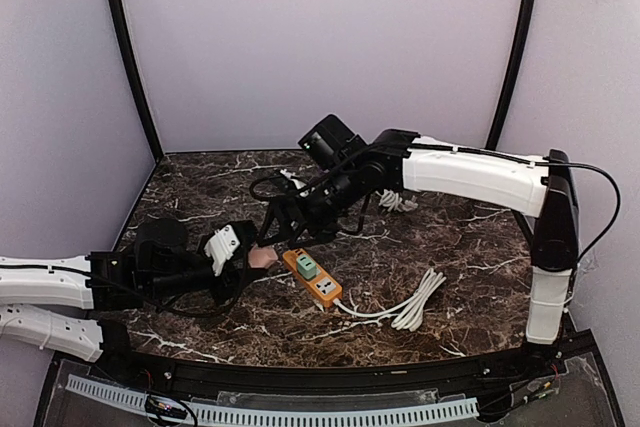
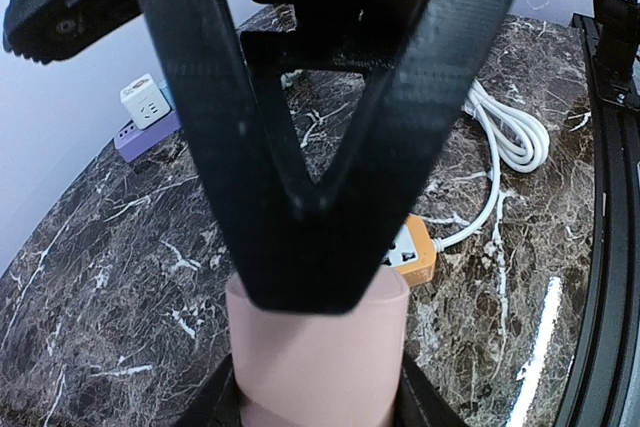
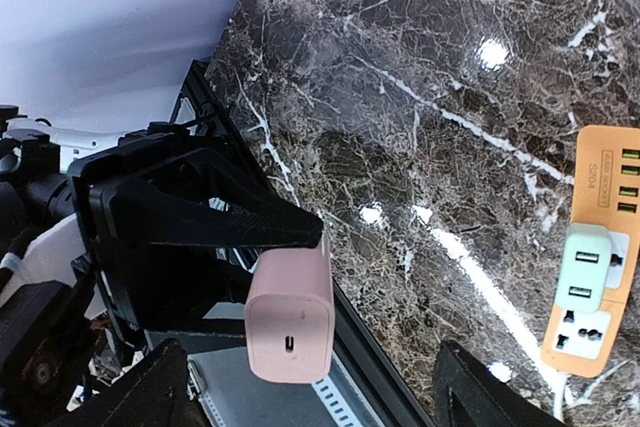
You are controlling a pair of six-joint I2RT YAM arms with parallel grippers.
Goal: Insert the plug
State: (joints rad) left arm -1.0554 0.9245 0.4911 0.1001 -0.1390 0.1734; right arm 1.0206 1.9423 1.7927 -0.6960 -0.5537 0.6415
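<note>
Left of centre in the top view, left end effector (image 1: pixel 250 259) is pinching the pink plug (image 3: pixel 290 319). It grips the body near one end, and the USB port face points at the right wrist camera. The plug hangs just beside the upper-left end of the orange power strip (image 1: pixel 313 278) and looks to be off the table (image 1: pixel 450 247). Prongs aren't visible in any view, so I can't tell their orientation.

Right end effector (image 1: pixel 283 235) is spread wide, fingers either side of the plug and not touching it. Reads as a handover setup to me.

To do it well:
- Centre the plug between the right fingers before closing. In the right wrist view it sits left of the midline.
- Close on the flat sides, clear of the left fingers, and leave the prong end exposed.
- Left lets go only once the right grip is firm; a light block like this will twist if pinched on a corner.
- Check prong direction before heading to the strip.
- Target is the free socket (image 3: pixel 588 332) at the lower right of the right wrist view, just below the green adapter (image 3: pixel 585 267). Come in square, with no side load.
- The strip is loose on the table and its white cable (image 1: pixel 405 309) won't anchor it, so it likely needs holding down.
</note>
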